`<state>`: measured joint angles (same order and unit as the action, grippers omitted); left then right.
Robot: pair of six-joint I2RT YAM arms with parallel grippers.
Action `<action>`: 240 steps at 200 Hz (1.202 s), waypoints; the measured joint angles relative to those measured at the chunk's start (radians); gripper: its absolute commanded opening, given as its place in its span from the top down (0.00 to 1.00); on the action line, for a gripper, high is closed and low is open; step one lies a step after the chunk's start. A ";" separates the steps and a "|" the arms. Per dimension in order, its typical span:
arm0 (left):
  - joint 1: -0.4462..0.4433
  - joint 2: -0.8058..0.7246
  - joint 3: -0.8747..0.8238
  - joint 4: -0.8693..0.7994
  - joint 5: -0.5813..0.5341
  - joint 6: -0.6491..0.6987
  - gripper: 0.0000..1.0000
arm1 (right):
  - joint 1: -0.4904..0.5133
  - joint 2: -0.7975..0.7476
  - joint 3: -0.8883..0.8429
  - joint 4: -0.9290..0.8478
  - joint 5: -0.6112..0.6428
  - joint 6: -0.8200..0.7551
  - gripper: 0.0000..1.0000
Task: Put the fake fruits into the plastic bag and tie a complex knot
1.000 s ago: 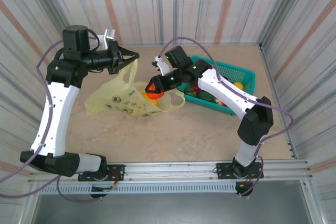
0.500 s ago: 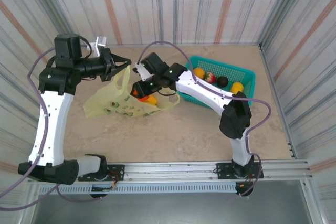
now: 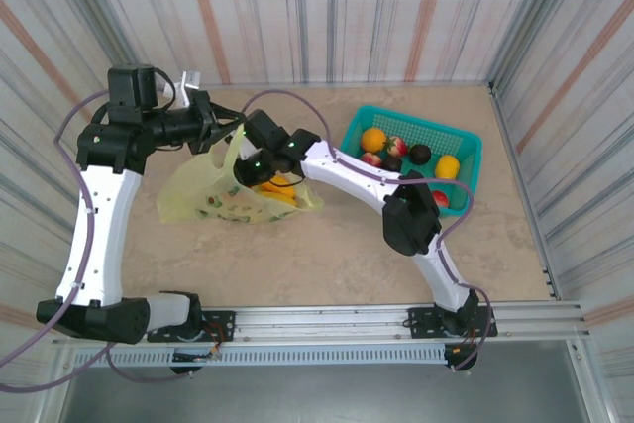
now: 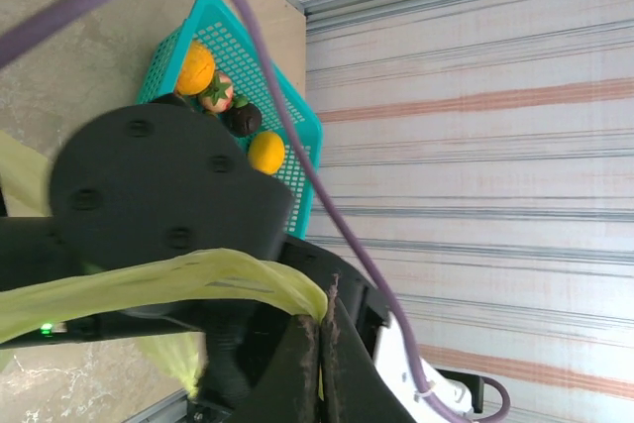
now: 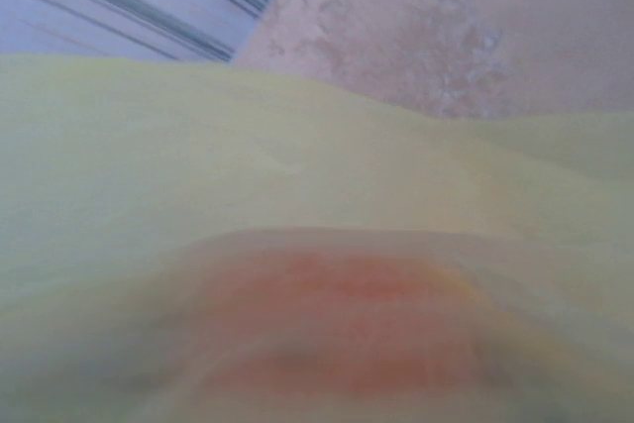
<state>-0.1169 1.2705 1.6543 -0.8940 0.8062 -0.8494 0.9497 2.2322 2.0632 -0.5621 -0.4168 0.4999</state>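
Yellow-green film sat pinched between the closed fingers of your left gripper (image 4: 319, 318). It was a handle (image 4: 149, 282) of the bag (image 3: 203, 195), stretched taut from the sack, which lay slumped on the table (image 3: 327, 255) just below that gripper. Your right gripper (image 3: 250, 159) had its tip inside the bag's mouth, right beside the left gripper. Its own camera looked at blurred yellow-green plastic with a red-orange smear under it, so I could not tell whether those jaws were apart or together. Just past that tip, an orange fruit (image 3: 279, 185) showed through the film inside the bag. Well beyond, back along your right arm, the teal basket (image 3: 466, 142) held more fruits (image 3: 373, 139): orange, red, dark and yellow ones, lying close together on its mesh floor.
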 measured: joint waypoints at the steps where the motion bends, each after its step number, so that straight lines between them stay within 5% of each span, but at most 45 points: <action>1: 0.000 0.000 -0.001 0.000 0.000 0.000 1.00 | 0.000 0.001 0.000 0.000 0.000 0.003 0.26; 58: 0.000 -0.003 -0.021 -0.007 -0.007 0.007 1.00 | 0.002 0.004 0.000 0.001 0.005 0.020 0.21; 108: 0.000 -0.003 -0.025 -0.008 -0.007 0.007 1.00 | -0.003 -0.024 -0.006 -0.001 0.003 0.011 0.39; 153: 0.000 -0.015 -0.026 -0.015 -0.007 0.008 1.00 | -0.058 -0.196 -0.137 0.044 -0.034 0.019 0.53; 240: -0.002 -0.065 -0.074 -0.005 -0.007 -0.009 1.00 | -0.190 -0.456 -0.281 0.064 -0.085 0.036 0.51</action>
<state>-0.1188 1.2057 1.5806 -0.8986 0.7994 -0.8581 0.7593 1.7763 1.7824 -0.4976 -0.5014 0.5358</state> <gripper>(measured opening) 0.053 0.484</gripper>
